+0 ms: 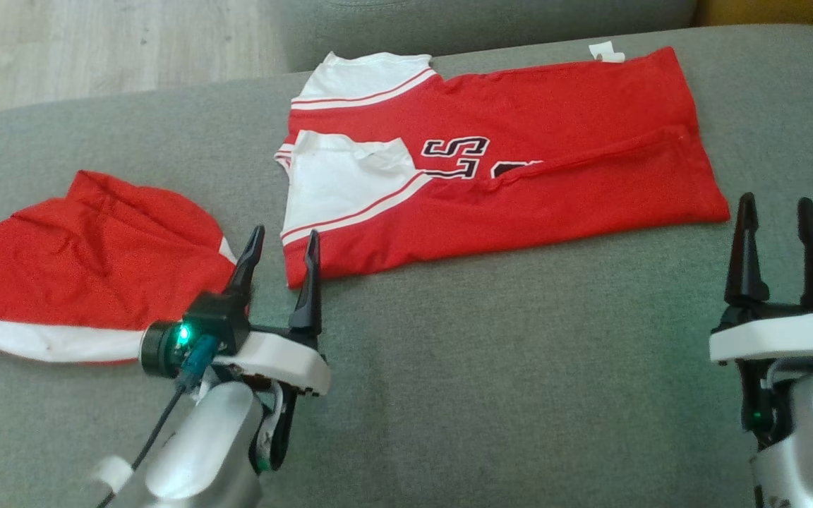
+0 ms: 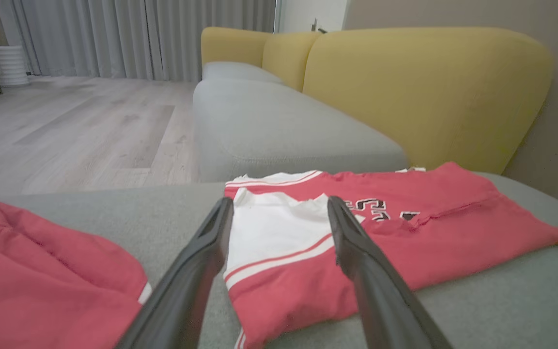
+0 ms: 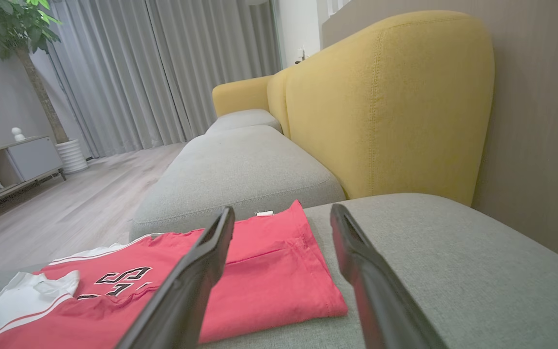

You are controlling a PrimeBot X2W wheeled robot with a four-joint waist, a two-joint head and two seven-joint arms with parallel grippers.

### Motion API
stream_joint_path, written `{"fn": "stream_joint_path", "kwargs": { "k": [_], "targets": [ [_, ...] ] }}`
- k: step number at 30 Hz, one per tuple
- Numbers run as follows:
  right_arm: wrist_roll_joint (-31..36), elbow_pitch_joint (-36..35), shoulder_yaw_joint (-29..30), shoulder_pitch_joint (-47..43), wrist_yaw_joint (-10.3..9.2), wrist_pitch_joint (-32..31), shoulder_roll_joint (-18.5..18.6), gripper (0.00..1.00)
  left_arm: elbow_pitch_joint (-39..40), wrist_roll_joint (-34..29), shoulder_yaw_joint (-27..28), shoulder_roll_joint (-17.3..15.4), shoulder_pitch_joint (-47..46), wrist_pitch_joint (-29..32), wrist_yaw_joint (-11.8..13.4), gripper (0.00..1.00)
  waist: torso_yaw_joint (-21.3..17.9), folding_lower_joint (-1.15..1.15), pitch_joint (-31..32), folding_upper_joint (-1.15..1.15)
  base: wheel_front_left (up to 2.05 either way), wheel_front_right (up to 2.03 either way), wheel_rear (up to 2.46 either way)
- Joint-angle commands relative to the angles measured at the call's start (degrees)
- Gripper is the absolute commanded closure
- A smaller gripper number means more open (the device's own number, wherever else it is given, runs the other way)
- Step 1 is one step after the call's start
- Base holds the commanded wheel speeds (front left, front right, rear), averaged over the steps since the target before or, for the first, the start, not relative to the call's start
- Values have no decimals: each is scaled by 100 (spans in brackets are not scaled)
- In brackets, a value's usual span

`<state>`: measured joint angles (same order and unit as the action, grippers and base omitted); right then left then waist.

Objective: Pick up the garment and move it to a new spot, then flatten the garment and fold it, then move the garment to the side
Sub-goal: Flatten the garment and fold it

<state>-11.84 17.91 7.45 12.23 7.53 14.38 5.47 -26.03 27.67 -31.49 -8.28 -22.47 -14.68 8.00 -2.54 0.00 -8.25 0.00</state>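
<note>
Where the grey cushion (image 1: 491, 367) reaches furthest to the robot's left, a second red garment (image 1: 89, 261) with a white band lies rumpled; whether it is shorts or another top I cannot tell. Just right of it the left gripper (image 1: 285, 236) is poised with its fingers spread and empty, its tips at the near shoulder corner of the jersey (image 1: 562, 120). The jersey lies mid-cushion, towards the back edge, flat and already folded in lengthwise to a narrow band. Its long axis runs across the head view. The white sleeves (image 1: 343, 176) and neck end point to the robot's left, the hem (image 1: 696, 141) to its right. It should handle as light, limp knit, with no stiffness to keep a shape. It is likely to sag and let the folded layers slide apart if lifted by one point. I judge the sound hold to be at the two near corners, one at the sleeve end and one at the hem end, pinching through all layers at once. Past the hem, the right gripper (image 1: 777, 204) stands apart from the cloth, fingers likewise spread and holding nothing.
</note>
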Motion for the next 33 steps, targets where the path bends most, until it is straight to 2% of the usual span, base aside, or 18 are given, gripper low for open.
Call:
{"fn": "stream_joint_path", "kwargs": {
  "k": [1, 11, 16, 22, 23, 24, 28, 33],
  "targets": [
    [55, -229, -166, 156, -4, 56, -23, 0, -23, -17, 190, -48, -313, 45, -31, 0, -42, 0, -30, 0, 0, 0, 0],
    [79, -420, -475, 317, -4, -17, -110, 0, -1366, 70, 160, -72, -788, 990, 172, 0, -358, 0, -319, 0, 0, 0, 0],
    [102, -437, -483, 396, -4, -13, -140, 0, -1714, 121, 118, -69, -916, 1231, 95, 0, -437, 0, -423, 0, 0, 0, 0],
    [124, -396, -506, 471, -4, -1, -185, 0, -2054, 188, -40, -29, -982, 1842, -20, 0, -477, 0, -473, 0, 0, 0, 0],
    [136, -376, -518, 482, -4, 1, -189, 0, -2077, 191, -76, -25, -978, 1924, -52, 64, -478, 0, -469, 0, 0, 0, 0],
    [156, -350, -521, 495, -4, 1, -193, 0, -2076, 203, -99, -15, -974, 1970, -88, 100, -476, 0, -462, 0, 0, 0, 0],
    [304, -209, -401, 603, -4, -93, -170, 0, -1901, 254, -74, 26, -998, 1805, -129, 100, -424, 0, -412, 0, 0, 0, 0],
    [630, 101, -144, 985, -4, -689, -17, 0, -1315, 240, 55, 52, -1151, 1043, -128, 100, -300, 0, -380, 0, 0, 0, 0]
  ]
}}
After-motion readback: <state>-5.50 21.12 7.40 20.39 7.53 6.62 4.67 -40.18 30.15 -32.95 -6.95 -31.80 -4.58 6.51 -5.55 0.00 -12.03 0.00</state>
